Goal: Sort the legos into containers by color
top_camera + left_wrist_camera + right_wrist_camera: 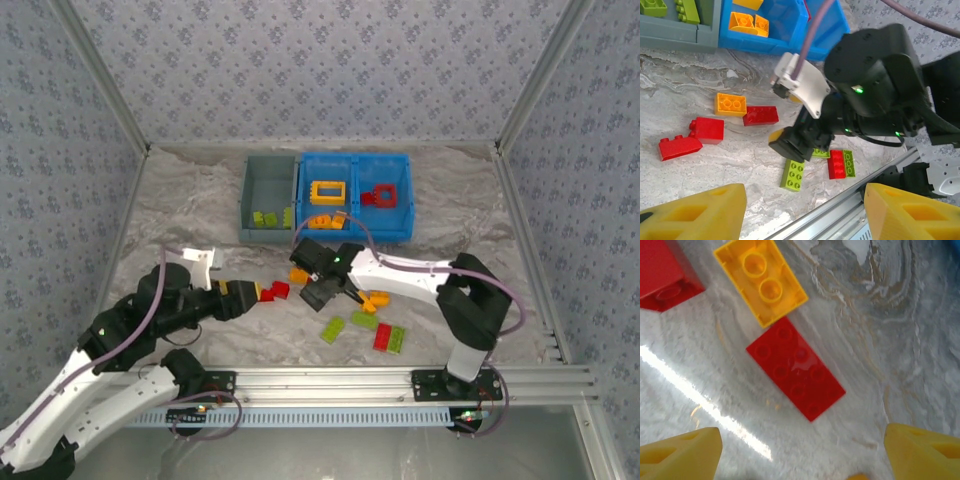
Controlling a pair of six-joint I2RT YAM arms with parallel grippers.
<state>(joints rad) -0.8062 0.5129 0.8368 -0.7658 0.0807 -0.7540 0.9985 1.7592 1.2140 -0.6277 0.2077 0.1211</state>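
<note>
Loose legos lie on the marbled table: red ones, an orange one, more orange, and green and red ones near the front rail. My right gripper hangs open just above a flat red brick, beside an upturned orange brick; its fingertips hold nothing. My left gripper is open and empty, left of the red bricks. The grey bin holds green bricks. The blue tray holds an orange frame and bricks on the left and a red frame on the right.
The right arm's black wrist hangs over the middle of the pile, hiding some bricks. An aluminium rail runs along the near edge. Patterned walls close in the left, right and back sides.
</note>
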